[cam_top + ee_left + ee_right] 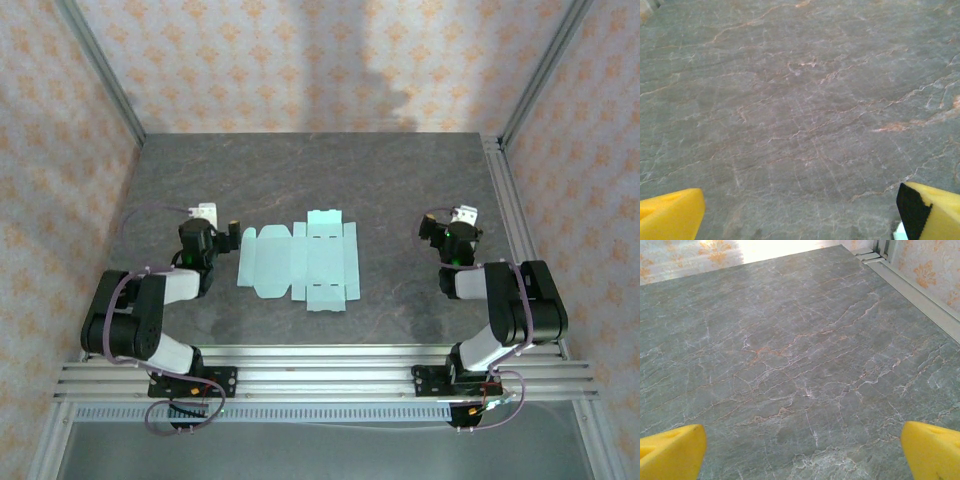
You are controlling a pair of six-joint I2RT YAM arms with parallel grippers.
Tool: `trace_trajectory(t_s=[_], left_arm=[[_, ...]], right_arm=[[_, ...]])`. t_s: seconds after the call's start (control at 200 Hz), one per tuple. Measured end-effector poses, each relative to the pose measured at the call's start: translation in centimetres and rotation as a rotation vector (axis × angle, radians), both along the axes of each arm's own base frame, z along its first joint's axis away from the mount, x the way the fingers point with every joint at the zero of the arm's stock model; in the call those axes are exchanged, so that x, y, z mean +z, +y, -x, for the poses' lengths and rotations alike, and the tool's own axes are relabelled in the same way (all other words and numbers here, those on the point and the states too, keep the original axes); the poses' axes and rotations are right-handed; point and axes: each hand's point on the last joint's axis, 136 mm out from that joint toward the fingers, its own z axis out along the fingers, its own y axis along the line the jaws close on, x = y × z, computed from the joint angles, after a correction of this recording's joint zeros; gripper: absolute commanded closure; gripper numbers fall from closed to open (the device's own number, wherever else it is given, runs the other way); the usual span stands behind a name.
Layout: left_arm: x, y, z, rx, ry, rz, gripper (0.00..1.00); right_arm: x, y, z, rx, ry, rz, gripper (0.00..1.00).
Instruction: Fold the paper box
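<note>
The paper box (300,262) lies flat and unfolded, a pale mint-green cut-out sheet with crease lines and small tabs along its edges. It rests on the grey marbled table (300,170), about midway between the two arms.

Just left of the box hangs the left gripper (212,228), close to the sheet's left edge but not touching it. Its yellow fingers (675,215) stand wide apart with nothing between them. In the left wrist view a sliver of the box (900,234) peeks out at the bottom edge beside the right-hand finger.

To the right of the box, and farther from it than the left one, is the right gripper (452,228). Its yellow fingers (930,450) are likewise spread wide and hold nothing, with bare table beneath them.

On the near side of the box runs a metal rail (320,365) that carries both arm bases. Beyond the box and to either side stand walls (300,60) papered in a pale orange floral pattern.
</note>
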Motion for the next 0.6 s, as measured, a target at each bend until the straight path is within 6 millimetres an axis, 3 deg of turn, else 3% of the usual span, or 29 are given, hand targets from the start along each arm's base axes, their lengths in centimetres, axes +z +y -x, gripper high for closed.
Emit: trace_trajectory(t_s=[0.065, 0.145, 0.23, 0.355, 0.485, 0.601], left_arm=[[1.2, 0.0, -0.1, 0.007, 0.005, -0.014, 0.0], [4.1, -0.5, -0.5, 0.003, -0.031, -0.054, 0.0], [7.2, -2.2, -0.4, -0.035, -0.072, -0.081, 0.0], [9.8, -4.8, -0.3, -0.104, -0.074, -0.072, 0.0], [9.8, -7.4, -0.1, -0.175, -0.038, 0.036, 0.0], [7.7, -8.6, 0.6, -0.179, 0.049, 0.169, 0.0]], right_arm=[[0.6, -0.1, 0.2, -0.003, -0.01, 0.001, 0.01], [2.4, -0.1, 0.5, -0.006, -0.045, 0.001, 0.01], [4.6, -0.1, 0.9, -0.006, -0.082, 0.0, 0.01], [8.3, 0.5, 1.1, 0.015, -0.114, -0.023, 0.01], [11.5, 3.3, 1.1, 0.11, -0.13, -0.097, 0.01], [12.2, 8.1, 1.7, 0.247, -0.094, -0.196, 0.01]])
